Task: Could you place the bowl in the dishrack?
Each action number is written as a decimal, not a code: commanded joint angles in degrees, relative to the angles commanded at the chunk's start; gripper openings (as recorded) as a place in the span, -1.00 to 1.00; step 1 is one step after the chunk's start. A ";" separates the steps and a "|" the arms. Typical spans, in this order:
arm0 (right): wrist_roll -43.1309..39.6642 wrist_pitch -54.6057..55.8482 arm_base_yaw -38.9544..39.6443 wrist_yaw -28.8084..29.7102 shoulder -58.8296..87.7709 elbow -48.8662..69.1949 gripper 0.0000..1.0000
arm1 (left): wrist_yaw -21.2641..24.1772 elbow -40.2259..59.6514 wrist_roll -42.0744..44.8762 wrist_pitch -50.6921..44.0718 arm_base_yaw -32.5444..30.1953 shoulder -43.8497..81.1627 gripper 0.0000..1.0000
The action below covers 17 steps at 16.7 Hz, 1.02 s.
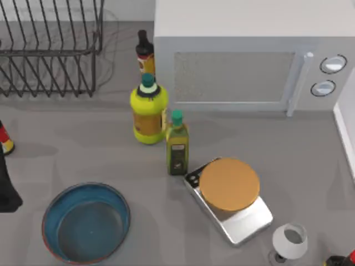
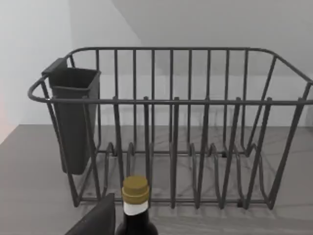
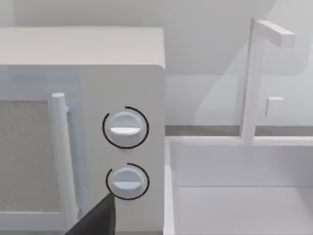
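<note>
- The bowl (image 1: 86, 230) sits upright on the table (image 1: 288, 149) at the near left of the top view, with nothing touching it.
- The dishrack (image 1: 50, 52) stands at the far left corner, well apart from the bowl; the left wrist view looks straight into the rack (image 2: 171, 127), and its prongs hold no dishes, with only a dark cutlery holder (image 2: 73, 117) hanging at one end.
- The left arm (image 1: 6, 183) hangs at the left edge, just beside the bowl. Whether its pincer is wide or narrow, I cannot tell.
- The right arm (image 1: 341, 259) is out of the top view, apparently parked; its pincer state I cannot tell either.
- Between bowl and rack the left side of the table looks open; the yellow bottle (image 1: 148, 113), the olive oil bottle (image 1: 177, 144) and the scale (image 1: 230, 197) stand off toward the middle.
- My read: nothing is done yet. Reaching, gripping the rim, lifting, carrying to the rack and releasing all remain.
</note>
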 joint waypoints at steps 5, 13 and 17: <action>0.00 0.00 0.00 0.00 0.00 0.00 1.00 | 0.05 3.69 -2.32 -3.45 -2.28 3.72 1.00; 0.00 0.00 0.00 0.00 0.00 0.00 1.00 | -0.12 31.41 -17.95 -29.47 -18.17 39.59 1.00; 0.00 0.00 0.00 0.00 0.00 0.00 1.00 | -0.24 46.81 -26.95 -45.38 -27.66 63.30 1.00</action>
